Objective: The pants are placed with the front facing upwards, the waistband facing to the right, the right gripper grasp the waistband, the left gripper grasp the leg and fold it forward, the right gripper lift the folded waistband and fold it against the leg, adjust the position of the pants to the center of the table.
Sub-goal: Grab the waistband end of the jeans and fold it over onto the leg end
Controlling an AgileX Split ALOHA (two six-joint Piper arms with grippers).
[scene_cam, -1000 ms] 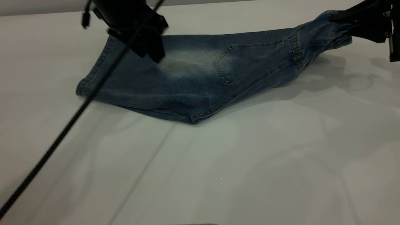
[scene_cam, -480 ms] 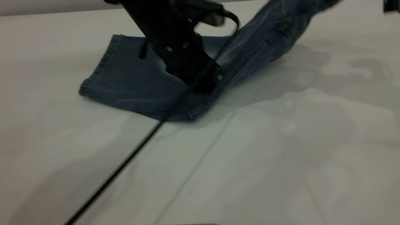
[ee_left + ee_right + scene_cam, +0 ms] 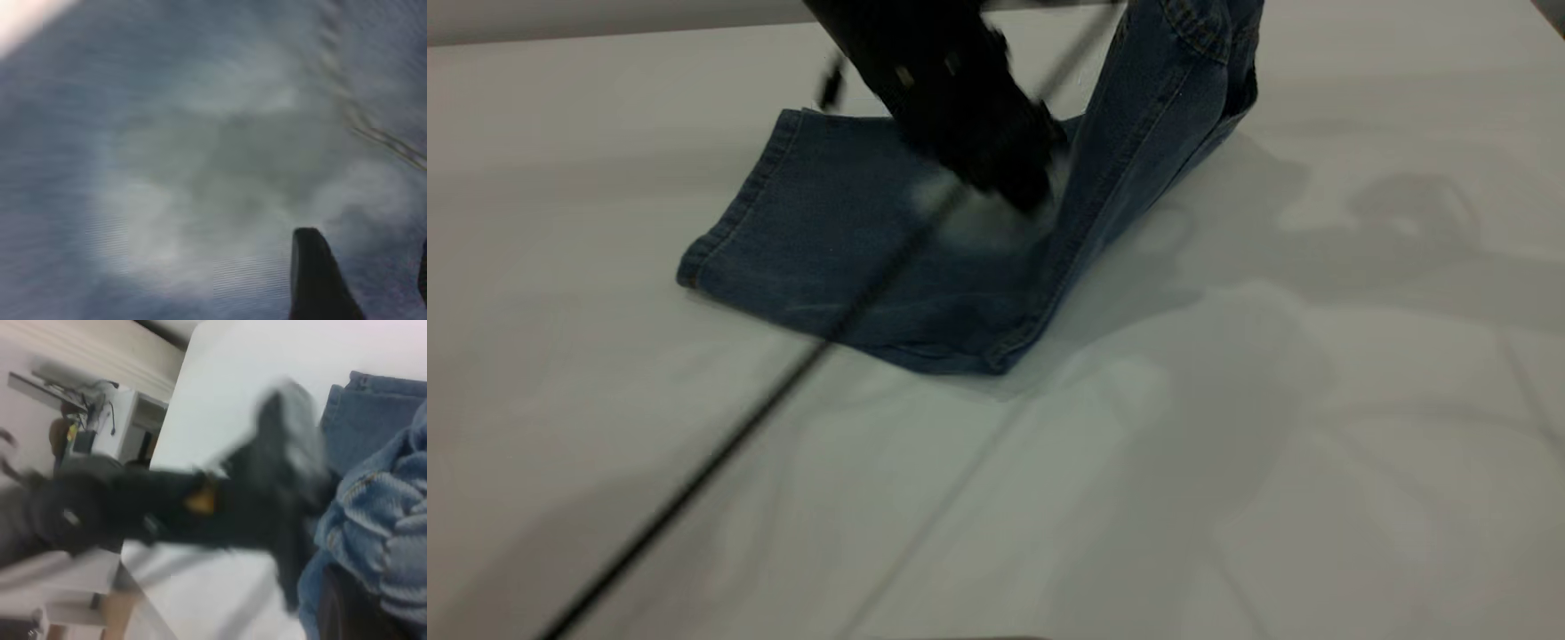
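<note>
The blue denim pants (image 3: 845, 240) lie folded on the white table (image 3: 1227, 444), leg hem to the left. Their right part rises steeply off the table and leaves the exterior view at the top. My left gripper (image 3: 1027, 191) is above the pale thigh patch (image 3: 220, 173) beside that rising fold. It is open, and its dark fingers (image 3: 317, 283) have denim showing between them. My right gripper (image 3: 363, 600) is out of the exterior view. In the right wrist view it is shut on the puckered waistband (image 3: 393, 520), held up in the air above the left arm (image 3: 200, 507).
The left arm's black cable (image 3: 720, 444) runs slanting across the table's front left. The table's far edge (image 3: 605, 31) lies just behind the pants. Beyond the table, the right wrist view shows shelving and equipment (image 3: 100, 413).
The right gripper lifted the waistband high and carried it leftward, standing that end of the pants up. The left gripper moved right, above the thigh patch. The hem slid slightly right.
</note>
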